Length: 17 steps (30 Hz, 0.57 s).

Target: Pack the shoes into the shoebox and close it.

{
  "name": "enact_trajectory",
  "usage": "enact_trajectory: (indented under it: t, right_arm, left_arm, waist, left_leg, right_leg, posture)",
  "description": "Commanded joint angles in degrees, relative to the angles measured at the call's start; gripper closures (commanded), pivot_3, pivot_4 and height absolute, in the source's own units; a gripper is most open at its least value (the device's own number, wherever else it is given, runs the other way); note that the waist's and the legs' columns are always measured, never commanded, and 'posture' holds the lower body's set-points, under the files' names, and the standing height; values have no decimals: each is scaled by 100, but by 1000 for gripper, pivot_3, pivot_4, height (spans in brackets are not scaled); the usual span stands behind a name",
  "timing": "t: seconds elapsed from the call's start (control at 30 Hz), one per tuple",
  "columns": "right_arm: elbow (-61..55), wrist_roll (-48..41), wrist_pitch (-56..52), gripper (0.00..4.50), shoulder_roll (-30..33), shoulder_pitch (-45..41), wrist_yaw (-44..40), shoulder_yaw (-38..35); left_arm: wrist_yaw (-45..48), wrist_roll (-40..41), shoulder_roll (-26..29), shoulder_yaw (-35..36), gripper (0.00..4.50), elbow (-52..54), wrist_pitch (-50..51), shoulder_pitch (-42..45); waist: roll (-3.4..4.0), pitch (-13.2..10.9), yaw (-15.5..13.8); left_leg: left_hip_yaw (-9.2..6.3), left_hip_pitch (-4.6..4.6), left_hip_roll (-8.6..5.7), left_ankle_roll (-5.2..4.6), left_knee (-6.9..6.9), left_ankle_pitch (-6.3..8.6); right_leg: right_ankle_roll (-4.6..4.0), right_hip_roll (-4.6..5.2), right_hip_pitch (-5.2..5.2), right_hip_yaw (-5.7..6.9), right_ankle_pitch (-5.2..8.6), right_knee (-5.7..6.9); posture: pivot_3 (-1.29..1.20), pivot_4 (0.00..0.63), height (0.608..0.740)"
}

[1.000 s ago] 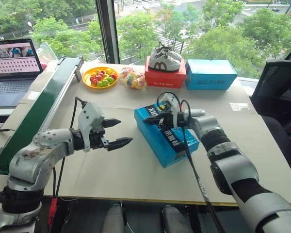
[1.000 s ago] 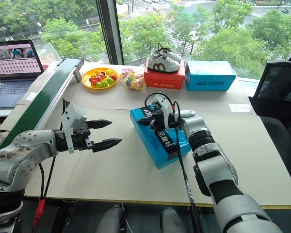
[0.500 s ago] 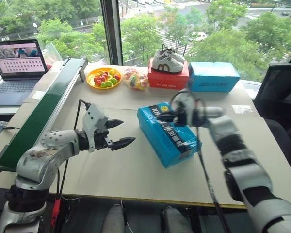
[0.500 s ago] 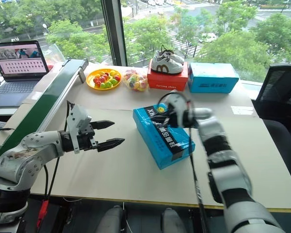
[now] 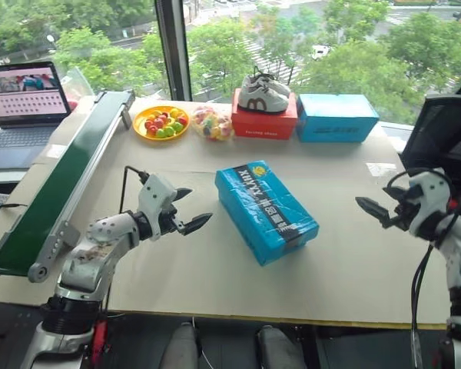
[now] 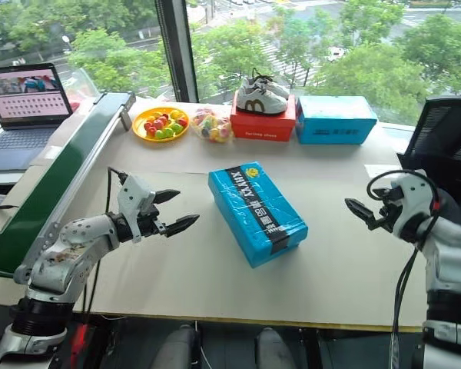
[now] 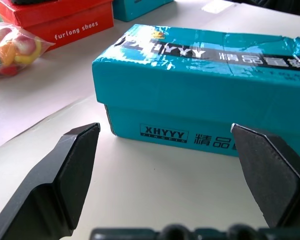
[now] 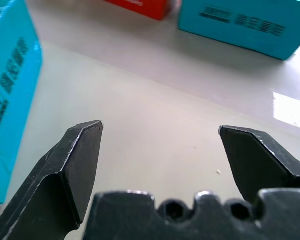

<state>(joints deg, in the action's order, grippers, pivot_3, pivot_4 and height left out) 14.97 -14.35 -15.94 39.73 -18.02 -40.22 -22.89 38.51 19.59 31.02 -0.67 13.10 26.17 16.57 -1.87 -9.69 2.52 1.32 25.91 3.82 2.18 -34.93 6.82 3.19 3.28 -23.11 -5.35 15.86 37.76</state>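
Note:
The shoebox (image 5: 265,211) lies shut in the middle of the table, bright blue, with dark lettering and a yellow round sticker on its lid. The shoes are in view. My left gripper (image 5: 194,206) hovers open just left of the box, pointing at its side, with a small gap between them. In the left wrist view its fingers (image 7: 75,165) frame the box's long side. My right gripper (image 5: 373,204) hangs open well to the right of the box, holding nothing, over bare table (image 8: 155,95).
Along the table's far edge stand a red box (image 5: 263,123) with grey-and-white sneakers on it, another blue box (image 5: 336,117), a candy bag (image 5: 207,123) and a yellow fruit plate (image 5: 160,121). A green conveyor (image 5: 61,177) and a laptop (image 5: 19,96) are left, a black chair (image 5: 446,131) right.
My right gripper has come off the box lid, swung far to the right and opened. The left gripper has edged a little toward the box. The view has shifted slightly.

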Motion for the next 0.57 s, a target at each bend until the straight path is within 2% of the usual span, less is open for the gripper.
enact_trajectory:
  t: [0.03, 0.17, 0.33, 0.57]
  right_arm:
    - [-600, 92, 546, 55, -385, 415, 685, -189]
    - [-725, 7, 769, 55, -1295, 931, 1417, -178]
    - [-432, 230, 1221, 55, -1976, 1347, 1872, 42]
    - [-6, 454, 1803, 55, -2372, 1486, 2133, 393]
  left_arm:
    - [-761, -358, -522, 302, 0, -86, -746, -631]
    - [-1923, -1057, -1363, 411, 0, -687, -1893, -1242]
    - [-2420, -1602, -1718, 234, 0, -1154, -2667, -1658]
    - [-2650, -1772, -1991, 208, 0, -1798, -3010, -1702]
  waist:
    - [-1, 4, 27]
    - [-7, 6, -4]
    - [0, 7, -42]
    - [3, 15, -15]
  left_leg:
    - [1, -17, 0, 0, 3, 0]
    - [1, -75, 6, -3, 21, 5]
    - [9, -63, -4, 3, 16, 8]
    - [12, -61, 1, 26, 25, 23]
  right_leg:
    - [4, 0, 17, -3, 1, -6]
    - [14, -1, 77, 2, 16, -29]
    - [-5, 12, 69, 0, 0, -29]
    - [1, 11, 76, 3, -4, -63]
  posture:
    - [0, 150, 740]
    - [0, 150, 740]
    - [0, 150, 740]
    - [0, 150, 740]
